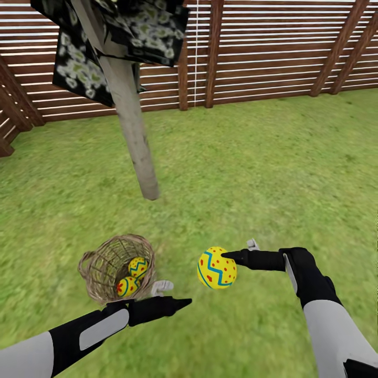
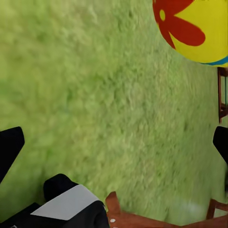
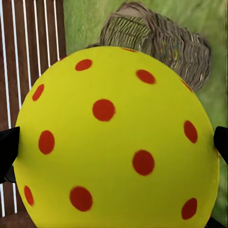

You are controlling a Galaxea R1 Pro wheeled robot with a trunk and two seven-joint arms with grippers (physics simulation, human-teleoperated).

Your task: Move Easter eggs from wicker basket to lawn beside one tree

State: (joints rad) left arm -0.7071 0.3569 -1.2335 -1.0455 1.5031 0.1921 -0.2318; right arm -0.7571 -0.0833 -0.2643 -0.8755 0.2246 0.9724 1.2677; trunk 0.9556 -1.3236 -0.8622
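Note:
A yellow Easter egg [image 1: 216,268] with red dots and a blue zigzag band sits between the fingers of my right gripper [image 1: 224,261], which is shut on it over the lawn [image 1: 252,173], right of the wicker basket [image 1: 90,275]. Up close, the same egg [image 3: 114,142] spans the gap between the fingertips [image 3: 8,151]. Two more eggs [image 1: 138,266] [image 1: 127,286] lie inside the basket. My left gripper [image 1: 170,295] hangs open just right of the basket with nothing in it, its fingers wide apart [image 2: 114,145]. The tree [image 1: 137,149] stands slanted behind the basket, its foot at mid-picture.
A brown slatted wooden fence [image 1: 262,52] closes the garden at the back and left. Dark mottled leaves [image 1: 105,37] hang at the top of the trunk. Open grass stretches right of the tree and in front of both arms.

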